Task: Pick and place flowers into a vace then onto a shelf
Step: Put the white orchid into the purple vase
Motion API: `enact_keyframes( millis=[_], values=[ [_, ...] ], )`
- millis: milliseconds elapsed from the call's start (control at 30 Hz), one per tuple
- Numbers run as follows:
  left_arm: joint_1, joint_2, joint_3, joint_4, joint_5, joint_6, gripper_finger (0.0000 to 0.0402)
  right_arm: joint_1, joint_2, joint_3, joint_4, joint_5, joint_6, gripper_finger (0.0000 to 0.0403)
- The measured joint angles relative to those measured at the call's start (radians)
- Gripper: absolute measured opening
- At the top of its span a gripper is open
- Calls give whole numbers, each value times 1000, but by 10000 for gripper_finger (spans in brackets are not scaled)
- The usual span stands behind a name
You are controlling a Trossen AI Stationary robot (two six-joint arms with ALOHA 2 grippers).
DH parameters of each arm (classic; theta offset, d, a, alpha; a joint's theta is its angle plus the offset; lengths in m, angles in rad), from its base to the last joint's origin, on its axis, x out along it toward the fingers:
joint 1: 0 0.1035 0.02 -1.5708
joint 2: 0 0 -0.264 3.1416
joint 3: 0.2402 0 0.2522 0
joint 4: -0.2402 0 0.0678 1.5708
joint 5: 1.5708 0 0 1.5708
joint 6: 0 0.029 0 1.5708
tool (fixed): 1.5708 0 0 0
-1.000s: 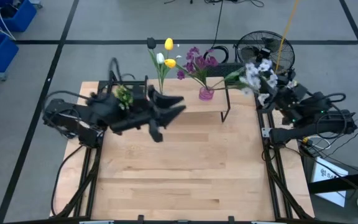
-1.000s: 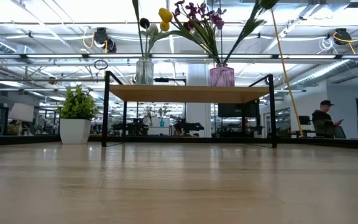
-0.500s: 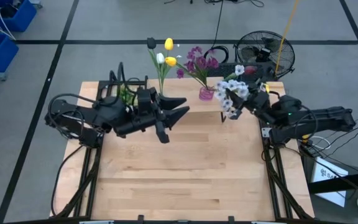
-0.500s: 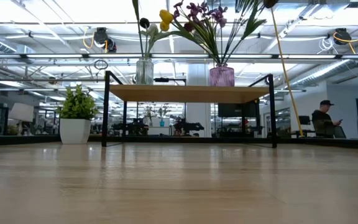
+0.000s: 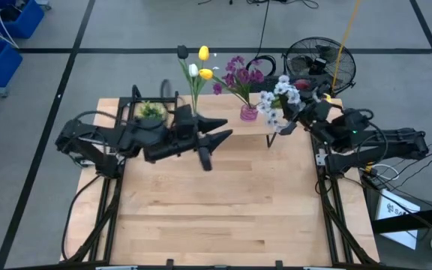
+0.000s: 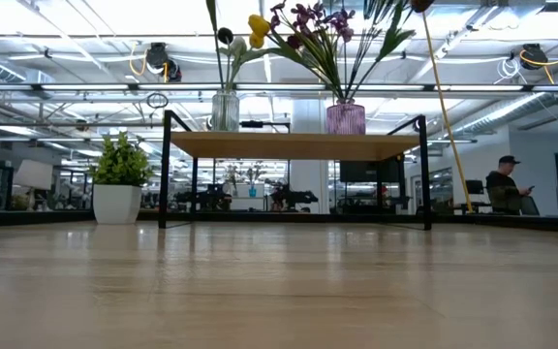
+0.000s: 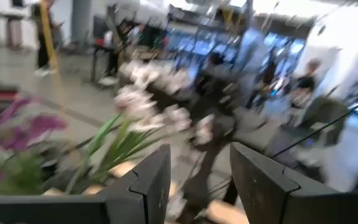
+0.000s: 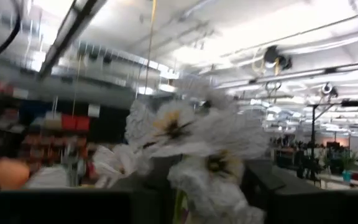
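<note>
My worry is the white blossom spray snagging the purple blooms and tipping their pink vase off the shelf. My right hand seems pinched on its stem, just beside that vase. My left hand hovers spread, empty.

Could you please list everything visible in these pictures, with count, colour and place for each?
Shelf: one, light wood top on black legs, far side of the table.
Clear vase: one, on the shelf, holding yellow, white and dark tulips.
Pink vase: one, on the shelf, holding purple blooms.
White blossom spray: one, in the right gripper, beside the pink vase.
Potted plant: one, green in a white pot, on the table's far left.
Fan: one, black, on the floor behind.
People: at least two, background.
Left gripper: open, empty, above the table.
Right gripper: shut on the spray.
</note>
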Motion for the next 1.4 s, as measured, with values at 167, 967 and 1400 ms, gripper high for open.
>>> enact_keyframes(
  millis=[167, 967, 1400],
  values=[
    [90, 43, 0, -49, 30, -8, 157, 0, 58, 75, -145, -1, 5, 45],
    [210, 125, -1, 163, 93, 84, 5, -78, 158, 145, -274, 26, 159, 14],
    [193, 107, 0, 166, 93, 80, 44, -61, 141, 143, -273, 26, 191, 102]
  ],
)
